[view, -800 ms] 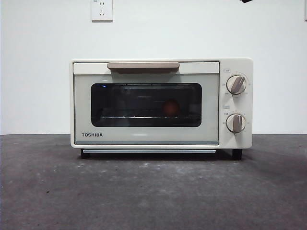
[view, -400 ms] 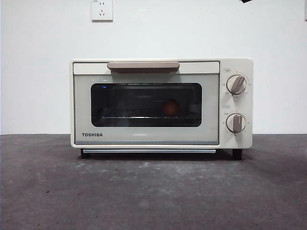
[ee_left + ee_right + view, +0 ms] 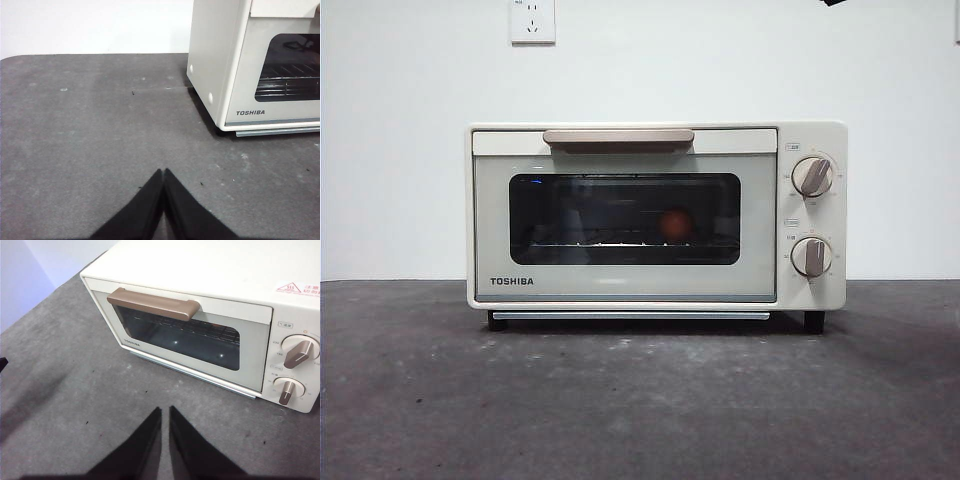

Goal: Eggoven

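Oven (image 3: pixel 656 216) stands on the dark grey table (image 3: pixel 640 400), door shut, beige handle (image 3: pixel 618 137) along the door's top edge. Egg (image 3: pixel 675 224) sits inside on the wire rack (image 3: pixel 620 243), right of centre behind the dark glass; visible in the front view only, dim through the window. Neither wrist view shows it.

Left gripper (image 3: pixel 163 172): jaws together, tips touching, holding nothing. It hangs over bare table off the oven's side wall, near its front corner, well apart from the door.

Right gripper (image 3: pixel 165 411): jaws nearly together with a thin slit between, holding nothing. It hangs above the table in front of the door, looking down at the handle and the 2 knobs (image 3: pixel 299 352).

Judgement: with the egg inside and the door shut, loading looks done. What remains, if anything, is setting a knob or backing the arms clear; the task wording does not settle which.

Notes for doing a knob step well:
- Use the right gripper; it is already on that side.
- Part the jaws before approach so they straddle the knob's raised bar, not the round base.
- Approach square to the panel, then turn about the knob's own axis to avoid slipping off.
- Push lightly only; the oven looks light and could slide backward, and a jolt could roll the egg on the rack.
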Robot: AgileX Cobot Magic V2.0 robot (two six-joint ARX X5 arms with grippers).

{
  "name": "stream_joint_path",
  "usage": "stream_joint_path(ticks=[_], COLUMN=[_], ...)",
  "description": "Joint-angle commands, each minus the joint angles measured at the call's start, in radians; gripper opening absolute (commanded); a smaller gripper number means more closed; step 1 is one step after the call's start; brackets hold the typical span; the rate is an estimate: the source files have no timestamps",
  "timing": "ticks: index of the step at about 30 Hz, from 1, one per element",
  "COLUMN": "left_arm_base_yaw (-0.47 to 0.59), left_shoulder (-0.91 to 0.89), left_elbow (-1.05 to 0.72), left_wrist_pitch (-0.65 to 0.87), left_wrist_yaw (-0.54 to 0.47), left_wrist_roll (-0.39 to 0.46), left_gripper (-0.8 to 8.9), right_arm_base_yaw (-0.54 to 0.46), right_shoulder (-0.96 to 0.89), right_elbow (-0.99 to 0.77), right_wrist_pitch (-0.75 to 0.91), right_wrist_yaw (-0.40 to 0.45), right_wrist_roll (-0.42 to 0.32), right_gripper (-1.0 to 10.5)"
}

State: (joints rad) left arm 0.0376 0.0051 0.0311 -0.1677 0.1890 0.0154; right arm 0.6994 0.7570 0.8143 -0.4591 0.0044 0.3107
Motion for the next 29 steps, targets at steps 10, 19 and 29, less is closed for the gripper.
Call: stream_joint_path(ticks=[10, 19, 29], left_arm_base_yaw=[0.002, 0.002, 0.002], left_shoulder=[-0.002, -0.002, -0.002], left_elbow=[-0.028, -0.028, -0.028], left_wrist_pitch=[0.010, 0.010, 0.010], left_wrist_yaw=[0.002, 0.002, 0.002], left_wrist_roll=[-0.001, -0.001, -0.001], left_gripper=[0.07, 0.08, 0.08], right_arm_base_yaw=[0.002, -0.369, -0.724], right_shoulder=[-0.003, -0.189, -0.488], right_elbow=[0.010, -0.143, -0.440], right_wrist_pitch=[0.016, 0.127, 0.297], right_wrist_yaw=[0.086, -0.066, -0.145], right_wrist_roll=[-0.064, -0.136, -0.220], right_gripper=[0.1, 0.1, 0.1])
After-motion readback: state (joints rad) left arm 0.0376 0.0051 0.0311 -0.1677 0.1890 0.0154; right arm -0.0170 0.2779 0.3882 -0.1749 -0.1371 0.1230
